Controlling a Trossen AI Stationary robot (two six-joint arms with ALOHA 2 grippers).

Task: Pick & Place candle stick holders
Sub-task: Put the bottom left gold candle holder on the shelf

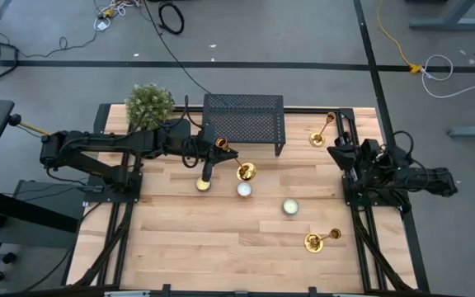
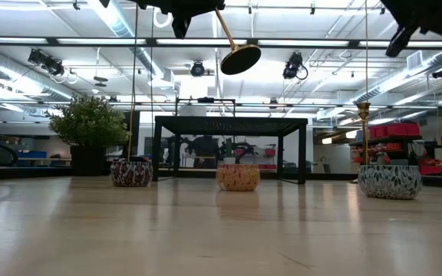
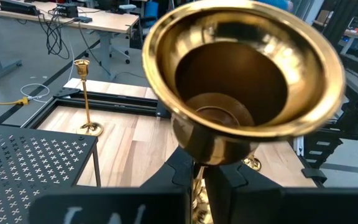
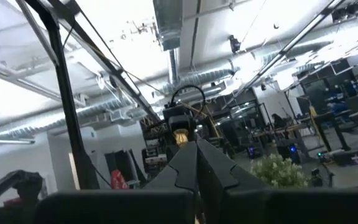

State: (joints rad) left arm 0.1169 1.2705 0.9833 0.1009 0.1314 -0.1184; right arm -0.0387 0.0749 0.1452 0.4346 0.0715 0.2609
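My left gripper (image 1: 214,151) is shut on a shiny brass candlestick (image 1: 236,162) and holds it high over the table's middle, in front of the black mesh stand (image 1: 244,120). Its flared cup fills the left wrist view and its base hangs in the air in the low view (image 2: 242,59). A second candlestick (image 1: 323,130) stands on its base at the far right, also seen in the left wrist view (image 3: 86,93). A third (image 1: 322,239) is at the near right; whether it stands or lies I cannot tell. My right gripper (image 4: 197,165) is shut and empty at the table's right edge, pointing up. My left gripper pinches the candlestick's thin stem (image 3: 197,190) between its two fingers (image 3: 229,183), toward the cup end (image 1: 221,145). The candlestick is lifted clear and tilted. Its round base (image 1: 246,172) points away from the gripper, toward the table's right and near side and downward.
Three small patterned candle bowls (image 1: 203,184) (image 1: 244,190) (image 1: 290,206) sit on the wooden table below the held candlestick. A potted plant (image 1: 149,106) stands at the far left beside the mesh stand.
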